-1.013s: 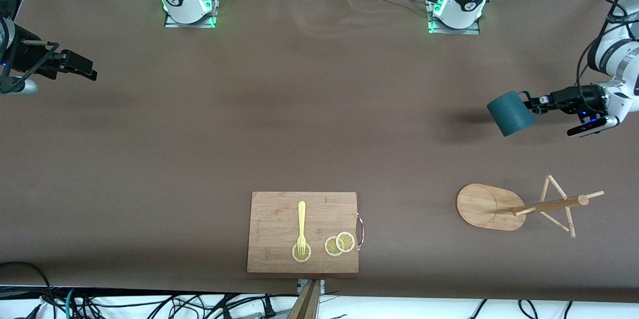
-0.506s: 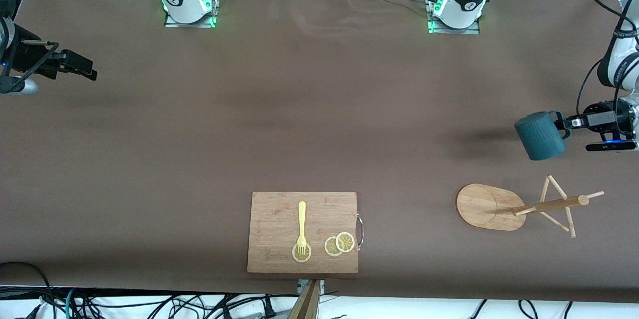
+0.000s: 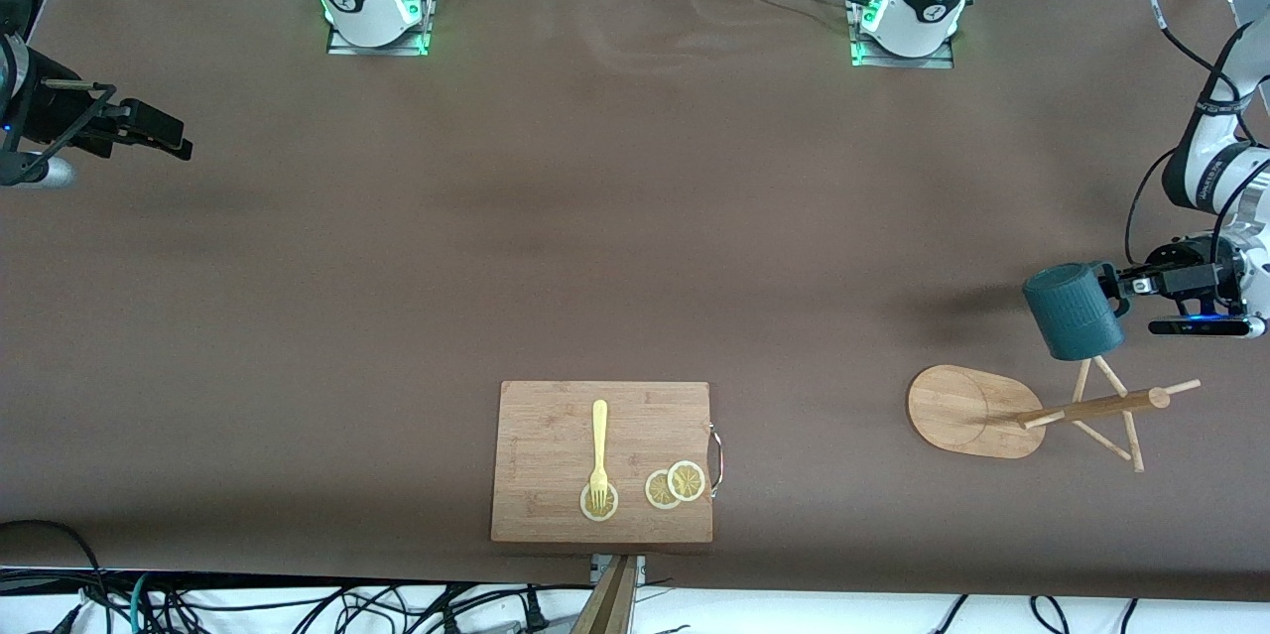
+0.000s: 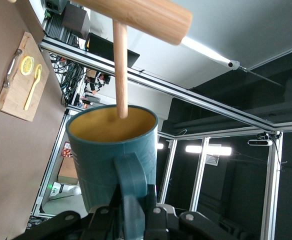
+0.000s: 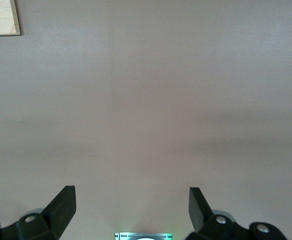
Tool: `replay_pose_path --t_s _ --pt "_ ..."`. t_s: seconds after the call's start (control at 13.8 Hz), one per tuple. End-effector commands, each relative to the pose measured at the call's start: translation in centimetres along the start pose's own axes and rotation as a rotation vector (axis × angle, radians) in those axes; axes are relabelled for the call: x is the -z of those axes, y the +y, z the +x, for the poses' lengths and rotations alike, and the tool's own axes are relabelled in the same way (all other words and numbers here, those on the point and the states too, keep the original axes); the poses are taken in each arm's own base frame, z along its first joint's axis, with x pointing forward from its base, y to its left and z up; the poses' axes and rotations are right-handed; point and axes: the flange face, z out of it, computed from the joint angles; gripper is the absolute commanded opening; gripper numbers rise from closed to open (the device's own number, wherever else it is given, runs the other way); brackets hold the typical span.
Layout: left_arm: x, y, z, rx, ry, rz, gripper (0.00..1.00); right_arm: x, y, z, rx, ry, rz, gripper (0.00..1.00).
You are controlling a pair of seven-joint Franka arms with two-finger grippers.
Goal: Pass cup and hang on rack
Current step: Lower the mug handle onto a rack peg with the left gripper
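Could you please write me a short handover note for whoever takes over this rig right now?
Left gripper: shut on the cup by its handle, in the air over the rack at the left arm's end of the table; in the left wrist view one peg crosses the cup's mouth.
Right gripper: open, empty, waiting at the right arm's end of the table.
Done: the left gripper has the cup.
Left: hook the handle on a peg, release.

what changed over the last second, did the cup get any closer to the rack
Yes. The left gripper, shut on the cup by its handle, carried it toward the left arm's end of the table and toward the front camera; it now hangs over the rack, with one peg across the cup's mouth. The right gripper, jaws open, waits unmoved. The cutting board, fork and lemon slices stayed put.
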Motion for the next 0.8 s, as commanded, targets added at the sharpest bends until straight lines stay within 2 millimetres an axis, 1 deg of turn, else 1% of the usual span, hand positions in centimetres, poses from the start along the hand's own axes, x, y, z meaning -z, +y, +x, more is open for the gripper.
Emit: replay_pose_path --t_s 0.0,0.14,0.29,0.43,0.51,0.58,0.72 --pt "0.3 -0.4 1.6 0.008 0.01 -0.047 0.0 0.6 0.7 0.1 -0.004 0.005 0.007 1.0" --pt "0.8 -0.4 2.1 0.0 0.013 -0.047 0.0 0.8 0.6 0.1 -0.001 0.011 0.001 1.0" --pt "1.1 -0.8 2.4 0.001 0.015 -0.053 0.0 0.9 0.3 0.1 0.005 0.014 -0.001 1.0" --pt "1.8 -0.9 3.0 0.011 0.023 -0.06 0.0 0.9 0.2 0.0 0.005 0.009 0.0 1.0" --pt "1.8 -0.6 3.1 0.016 0.022 -0.059 0.0 0.9 0.0 0.0 0.007 0.009 0.0 1.0" --pt "1.8 -0.7 3.2 0.029 0.022 -0.06 0.0 0.9 -0.2 0.0 0.011 0.008 -0.002 1.0" --pt "2.5 0.3 3.9 0.034 0.028 -0.054 0.0 0.8 -0.1 0.0 0.01 0.005 0.001 1.0"
